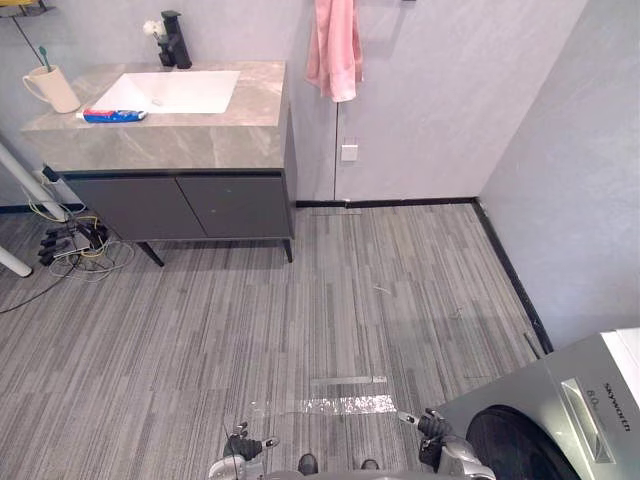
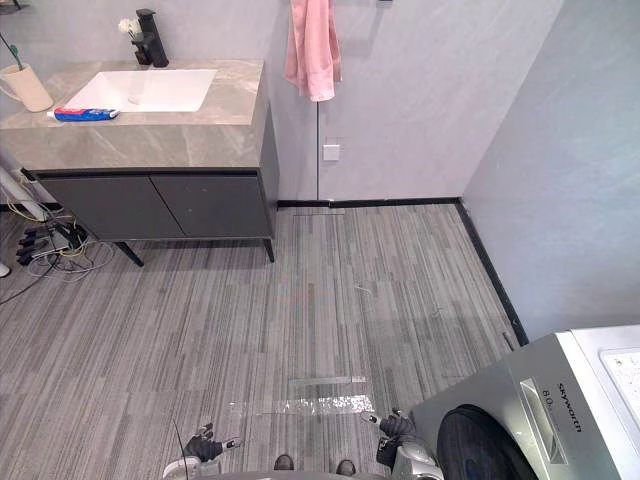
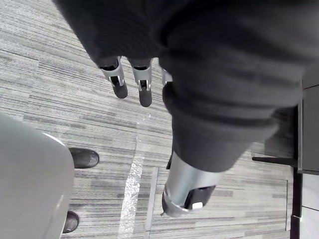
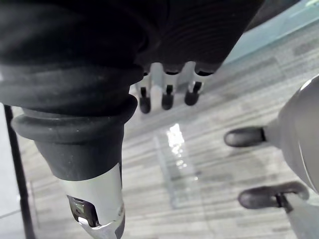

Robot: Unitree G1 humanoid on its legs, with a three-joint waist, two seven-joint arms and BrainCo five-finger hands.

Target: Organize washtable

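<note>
The washtable (image 1: 200,140) stands far off at the back left, with a grey stone top over dark doors. In its top are a white sink (image 1: 170,92) and a black faucet (image 1: 172,42). A cream mug (image 1: 52,88) holding a green toothbrush (image 1: 42,55) stands at the top's left end. A blue and red toothpaste tube (image 1: 113,116) lies flat beside the sink. My left hand (image 1: 243,447) and right hand (image 1: 432,428) hang low over the floor, far from the table. Both are open with straight fingers (image 3: 144,89) (image 4: 167,94) and hold nothing.
A pink towel (image 1: 335,45) hangs on the wall right of the washtable. A washing machine (image 1: 560,420) stands close at my lower right. Loose cables and a power strip (image 1: 75,240) lie under the table's left end. A strip of clear tape (image 1: 340,403) crosses the grey striped floor.
</note>
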